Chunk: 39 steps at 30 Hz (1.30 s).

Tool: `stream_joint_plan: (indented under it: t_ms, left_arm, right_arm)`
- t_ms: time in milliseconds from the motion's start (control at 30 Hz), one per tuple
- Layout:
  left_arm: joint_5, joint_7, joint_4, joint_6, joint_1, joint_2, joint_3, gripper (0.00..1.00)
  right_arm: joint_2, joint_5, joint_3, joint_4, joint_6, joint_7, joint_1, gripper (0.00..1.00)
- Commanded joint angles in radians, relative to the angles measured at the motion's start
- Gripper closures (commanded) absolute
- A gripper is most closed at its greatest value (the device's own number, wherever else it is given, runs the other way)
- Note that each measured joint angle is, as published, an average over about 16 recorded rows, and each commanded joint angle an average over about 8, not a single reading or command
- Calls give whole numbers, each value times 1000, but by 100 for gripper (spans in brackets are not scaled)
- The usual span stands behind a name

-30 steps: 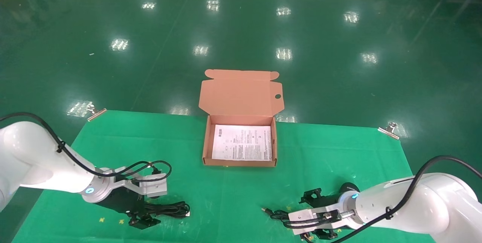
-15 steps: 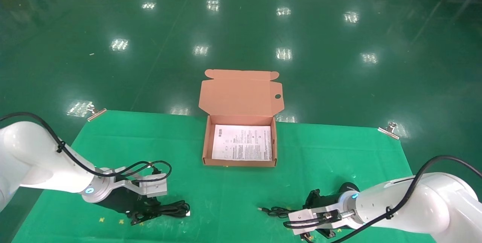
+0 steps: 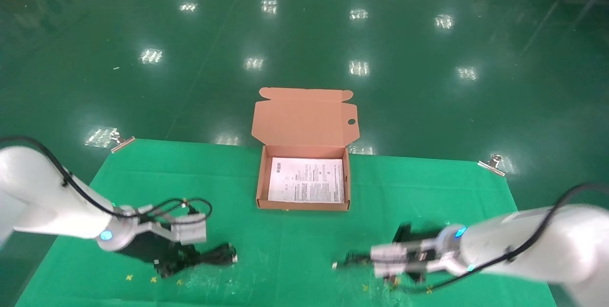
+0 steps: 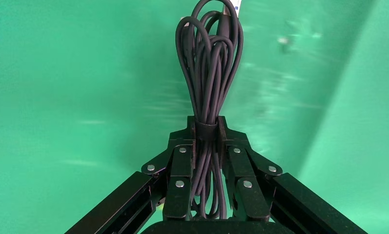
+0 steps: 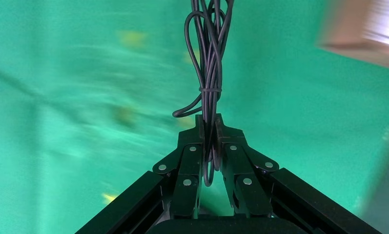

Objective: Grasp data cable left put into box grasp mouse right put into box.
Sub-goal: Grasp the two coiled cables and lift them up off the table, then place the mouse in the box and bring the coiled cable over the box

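Note:
My left gripper (image 3: 192,260) is shut on the data cable (image 3: 216,255), a black looped bundle with a white end piece. In the left wrist view, the gripper (image 4: 207,127) grips the cable (image 4: 209,63) at its band. My right gripper (image 3: 378,263) is shut on the mouse's thin cord. In the right wrist view the gripper (image 5: 209,126) pinches the cord (image 5: 209,58). The open box (image 3: 304,207) stands at the table's far middle with a white sheet (image 3: 307,181) inside.
The green cloth table (image 3: 285,250) carries small yellow marks near its front. Metal clips sit at the far left corner (image 3: 122,144) and far right corner (image 3: 491,164). The box's lid (image 3: 304,116) stands open, leaning away. The box (image 5: 363,29) shows blurred in the right wrist view.
My left gripper has closed on the data cable and shifted slightly left with it. My right gripper has closed on the mouse's cord and the right arm has moved up and right.

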Motion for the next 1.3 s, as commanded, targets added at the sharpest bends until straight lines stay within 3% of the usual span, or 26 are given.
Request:
stream_joint_plan:
  t_ms: [33,233,433,667,867,1300]
  left_arm:
    - [0,12,-11,3,-11,-9,0,100]
    - [33,-14,-136,-26,-71,-44,8,100]
    - [58,-102,-332,-85,-107,-80,-2,100]
    - [100,-211,-540,-178,-113,-96,-18,100]
    - [143,-280,-606,-231,-131,-92,-27,100]
    - [173,-336,-631,-244,-138,-104,-32,100]
  right_arm:
    - [22,15,19,21,-6,21,13,100]
    - [57,19,94,84,31,108,104,100]
    - [5,42,149,88,96,132,223,100]
    - [-125,99,173,-10,178,74,347,100]
    - [-224,136,182,-147,261,-12,422,100]
    - [-289,196,187,-257,305,-91,458,100]
